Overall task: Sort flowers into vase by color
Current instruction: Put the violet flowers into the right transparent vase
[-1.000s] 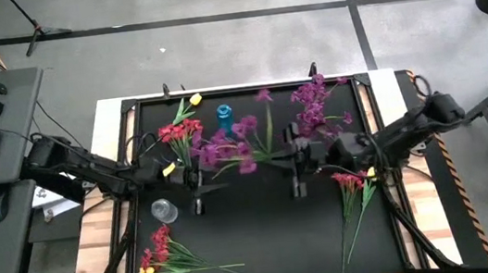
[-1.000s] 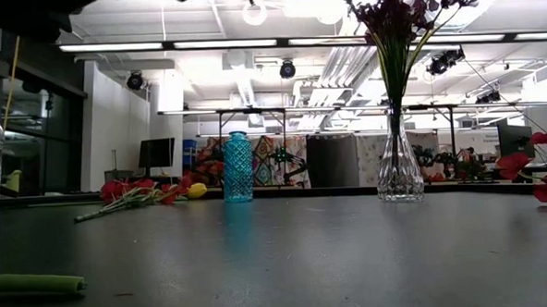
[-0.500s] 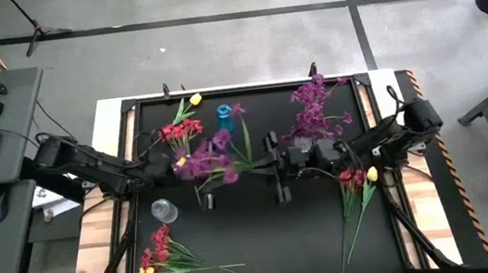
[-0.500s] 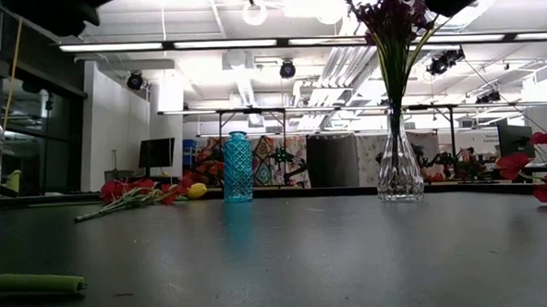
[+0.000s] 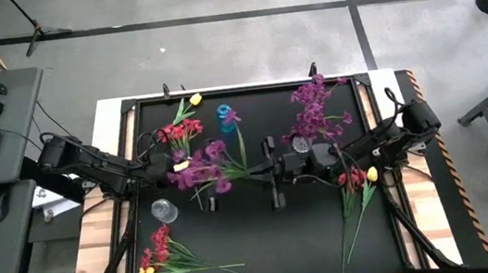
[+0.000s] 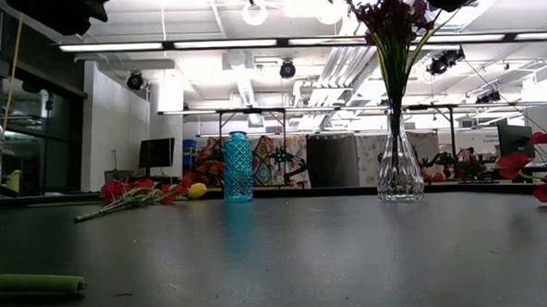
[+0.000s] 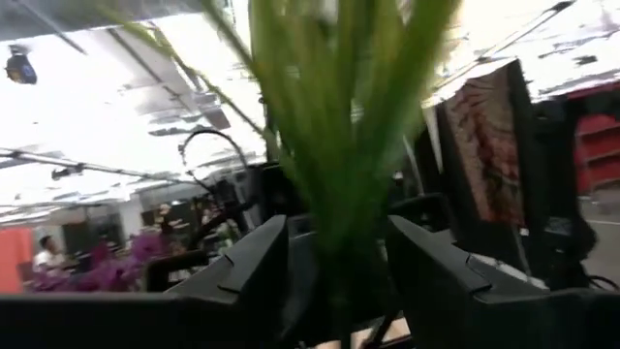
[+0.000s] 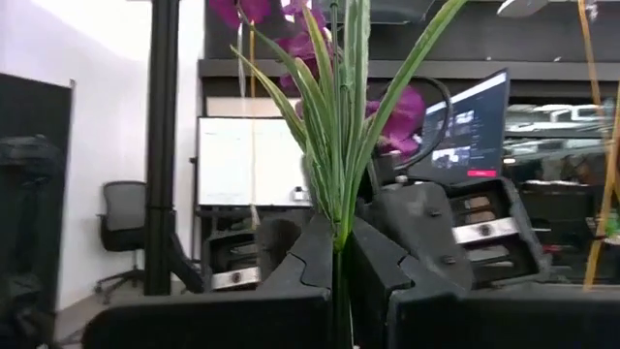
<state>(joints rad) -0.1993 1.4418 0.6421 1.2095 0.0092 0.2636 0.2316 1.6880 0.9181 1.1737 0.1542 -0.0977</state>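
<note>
Two end effectors: purple stem [image 5: 244,150] bridged between them — a handover.
Right end effector [image 8: 337,254]: clamped on stem.
Left end effector [image 7: 334,267]: jaws apart around stem — grip unclear.

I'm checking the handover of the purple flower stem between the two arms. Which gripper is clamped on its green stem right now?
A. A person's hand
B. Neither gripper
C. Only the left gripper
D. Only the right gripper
D: in the right wrist view the right gripper has its dark fingers shut on the thin green stem of the purple flower, while the left gripper stands with its fingers apart around the stem.
</note>
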